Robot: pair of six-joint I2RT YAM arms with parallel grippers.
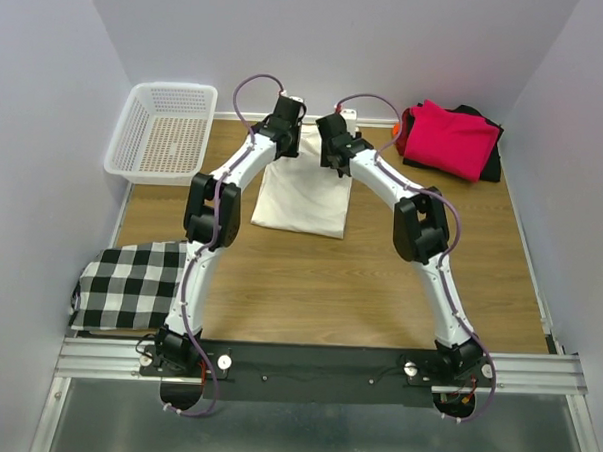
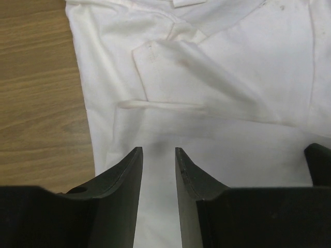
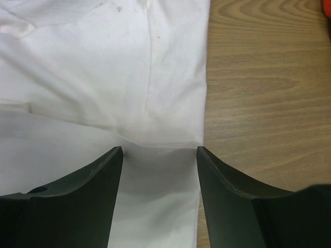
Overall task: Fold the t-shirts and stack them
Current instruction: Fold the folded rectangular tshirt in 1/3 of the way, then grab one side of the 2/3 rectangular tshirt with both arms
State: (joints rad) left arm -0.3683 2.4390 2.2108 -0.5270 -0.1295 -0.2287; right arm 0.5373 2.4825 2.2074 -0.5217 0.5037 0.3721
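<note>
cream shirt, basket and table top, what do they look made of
Shirt: soft cloth, likely cotton, matte; it creases and shows stitched hems. Basket: white plastic, probably moulded, slightly glossy, its walls and floor a mesh of holes. Table: wood or wood-look laminate, with visible grain.

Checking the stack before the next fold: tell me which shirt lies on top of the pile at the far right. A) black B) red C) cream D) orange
B: the red shirt lies uppermost, with the black shirt showing under its right edge.
</note>
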